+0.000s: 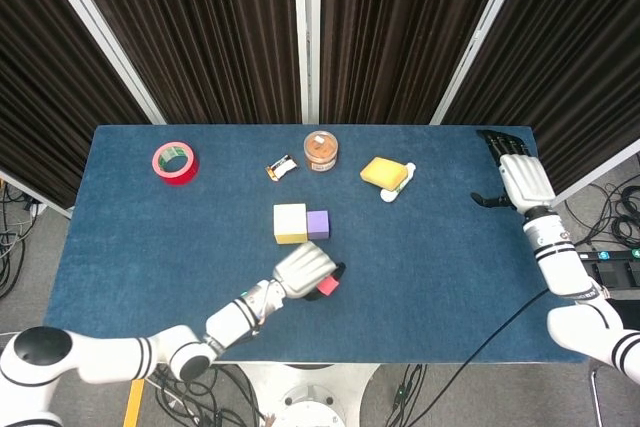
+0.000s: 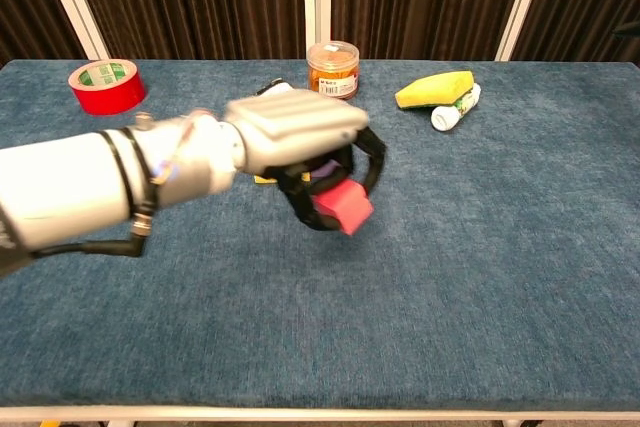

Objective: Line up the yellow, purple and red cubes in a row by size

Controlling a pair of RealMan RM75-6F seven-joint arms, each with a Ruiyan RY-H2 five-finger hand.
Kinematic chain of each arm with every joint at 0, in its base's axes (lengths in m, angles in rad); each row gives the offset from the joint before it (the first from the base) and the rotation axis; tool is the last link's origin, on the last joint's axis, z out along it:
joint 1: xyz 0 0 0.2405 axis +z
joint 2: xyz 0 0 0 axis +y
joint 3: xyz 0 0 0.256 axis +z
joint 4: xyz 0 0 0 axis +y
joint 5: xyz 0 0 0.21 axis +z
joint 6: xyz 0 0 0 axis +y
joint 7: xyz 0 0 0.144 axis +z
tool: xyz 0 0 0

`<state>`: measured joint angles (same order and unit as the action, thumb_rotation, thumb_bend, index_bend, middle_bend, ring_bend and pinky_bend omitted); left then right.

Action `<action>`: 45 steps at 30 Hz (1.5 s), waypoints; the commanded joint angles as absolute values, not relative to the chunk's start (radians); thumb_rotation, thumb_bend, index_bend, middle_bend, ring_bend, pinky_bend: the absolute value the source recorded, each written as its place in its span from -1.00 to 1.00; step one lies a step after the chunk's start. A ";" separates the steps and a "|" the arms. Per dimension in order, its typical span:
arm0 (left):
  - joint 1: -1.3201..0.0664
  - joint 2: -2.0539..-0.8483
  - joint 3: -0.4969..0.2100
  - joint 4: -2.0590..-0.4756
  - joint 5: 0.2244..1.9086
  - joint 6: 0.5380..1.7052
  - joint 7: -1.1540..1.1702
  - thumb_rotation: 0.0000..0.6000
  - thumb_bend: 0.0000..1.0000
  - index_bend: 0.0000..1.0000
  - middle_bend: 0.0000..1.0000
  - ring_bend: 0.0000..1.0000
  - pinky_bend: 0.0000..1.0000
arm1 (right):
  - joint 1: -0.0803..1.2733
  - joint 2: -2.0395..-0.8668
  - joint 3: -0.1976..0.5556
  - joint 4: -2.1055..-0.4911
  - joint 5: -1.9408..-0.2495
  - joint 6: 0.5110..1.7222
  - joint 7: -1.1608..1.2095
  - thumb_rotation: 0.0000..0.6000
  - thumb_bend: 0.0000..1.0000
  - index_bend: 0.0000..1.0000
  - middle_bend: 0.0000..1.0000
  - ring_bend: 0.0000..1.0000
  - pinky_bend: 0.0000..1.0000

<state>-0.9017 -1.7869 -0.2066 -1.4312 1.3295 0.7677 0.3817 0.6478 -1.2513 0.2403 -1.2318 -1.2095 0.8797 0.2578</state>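
Head view: your left hand (image 1: pixel 304 270) holds the red cube (image 1: pixel 327 286); the purple cube's (image 1: pixel 318 224) free side lies at three o'clock.

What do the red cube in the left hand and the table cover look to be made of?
Red cube: probably foam or matte plastic, since its faces are flat, evenly pinkish-red and show no glare; the left hand hides part of it. Table cover: likely felt or short-pile carpet, given its mottled, fuzzy blue texture with no shine.
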 commanded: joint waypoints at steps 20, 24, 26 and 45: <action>-0.755 -1.612 -0.095 -1.631 1.312 1.037 0.401 1.00 -0.43 -0.53 0.56 0.71 0.86 | 0.628 -1.197 0.182 -1.327 -1.365 0.905 0.349 1.00 -0.73 -0.99 -0.78 -1.00 -1.00; -0.653 -1.522 -0.059 -1.637 1.320 1.154 0.350 1.00 -0.44 -0.52 0.55 0.69 0.84 | 0.638 -1.174 0.130 -1.392 -1.479 0.902 0.405 1.00 -0.63 -0.86 -0.68 -1.00 -1.00; -0.602 -1.483 -0.043 -1.633 1.312 1.208 0.336 1.00 -0.45 -0.50 0.53 0.66 0.83 | 0.649 -1.175 0.103 -1.417 -1.538 0.903 0.427 1.00 -0.58 -0.80 -0.67 -1.00 -1.00; -0.335 -1.341 -0.029 -1.599 1.251 1.418 0.177 1.00 -0.61 -0.49 0.01 0.01 0.42 | 0.851 -1.447 0.005 -1.406 -1.739 0.754 0.274 1.00 -0.56 -0.66 -0.72 -1.00 -0.83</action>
